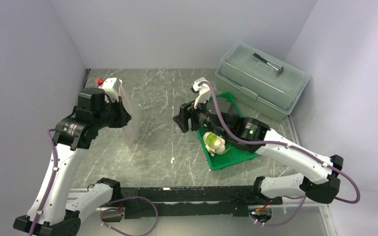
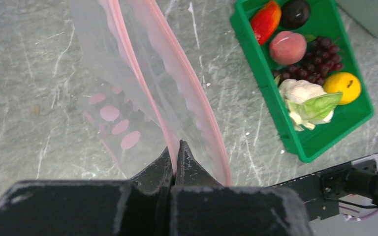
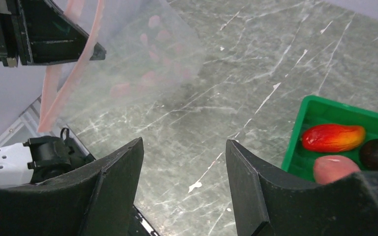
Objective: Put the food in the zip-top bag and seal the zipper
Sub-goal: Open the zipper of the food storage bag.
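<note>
My left gripper [image 2: 177,147] is shut on the pink zipper [image 2: 147,93] of the clear zip-top bag [image 1: 130,118], which it holds up over the left of the table with its mouth gaping. My right gripper [image 3: 184,142] is open and holds nothing; it hovers over bare table between the bag [image 3: 142,54] and the green tray [image 1: 231,160]. In the tray lies the food: a red-orange fruit [image 2: 266,20], a dark purple ball [image 2: 295,12], a pink peach [image 2: 287,47], a grape bunch [image 2: 312,66], a yellow-orange fruit [image 2: 342,86] and a white-and-green vegetable [image 2: 307,103].
A pale green lidded box [image 1: 261,78] stands at the back right, just behind the tray. A black rail [image 1: 192,196] runs along the near edge between the arm bases. Grey walls close in the table on three sides.
</note>
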You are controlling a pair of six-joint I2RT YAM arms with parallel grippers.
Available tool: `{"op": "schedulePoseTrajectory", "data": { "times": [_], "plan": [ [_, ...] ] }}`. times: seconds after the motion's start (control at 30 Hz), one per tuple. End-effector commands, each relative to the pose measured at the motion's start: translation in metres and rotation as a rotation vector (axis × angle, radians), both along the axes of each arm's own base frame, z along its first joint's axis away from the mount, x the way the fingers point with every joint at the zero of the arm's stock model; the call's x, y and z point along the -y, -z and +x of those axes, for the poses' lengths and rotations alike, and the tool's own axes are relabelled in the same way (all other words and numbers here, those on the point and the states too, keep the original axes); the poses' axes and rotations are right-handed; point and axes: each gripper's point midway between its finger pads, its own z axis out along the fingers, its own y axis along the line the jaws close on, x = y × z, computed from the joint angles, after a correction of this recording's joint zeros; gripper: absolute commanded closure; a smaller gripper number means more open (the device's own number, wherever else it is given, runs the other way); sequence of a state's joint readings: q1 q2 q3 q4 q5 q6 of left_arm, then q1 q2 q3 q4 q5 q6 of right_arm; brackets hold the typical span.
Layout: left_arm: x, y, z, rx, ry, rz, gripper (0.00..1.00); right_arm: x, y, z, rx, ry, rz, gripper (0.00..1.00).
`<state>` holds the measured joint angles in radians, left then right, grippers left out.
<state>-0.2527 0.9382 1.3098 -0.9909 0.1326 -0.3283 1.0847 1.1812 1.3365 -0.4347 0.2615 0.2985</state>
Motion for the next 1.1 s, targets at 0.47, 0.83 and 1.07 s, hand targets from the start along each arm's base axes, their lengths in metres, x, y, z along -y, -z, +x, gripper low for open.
{"op": "schedulePoseTrajectory", "data": {
  "times": [0.47, 0.83, 1.07],
  "plan": [
    [0.036, 0.029, -0.001, -0.063, -0.128, 0.303, 1.0, -0.054, -0.003, 0.019, -0.135, 0.057, 0.235, 0.37],
    [0.063, 0.023, -0.001, -0.022, -0.116, 0.36, 1.0, -0.06, 0.022, 0.019, -0.203, 0.084, 0.294, 0.39],
    [0.068, 0.023, -0.002, -0.018, -0.104, 0.361, 1.0, -0.065, 0.03, 0.019, -0.218, 0.079, 0.314, 0.4]
  ]
}}
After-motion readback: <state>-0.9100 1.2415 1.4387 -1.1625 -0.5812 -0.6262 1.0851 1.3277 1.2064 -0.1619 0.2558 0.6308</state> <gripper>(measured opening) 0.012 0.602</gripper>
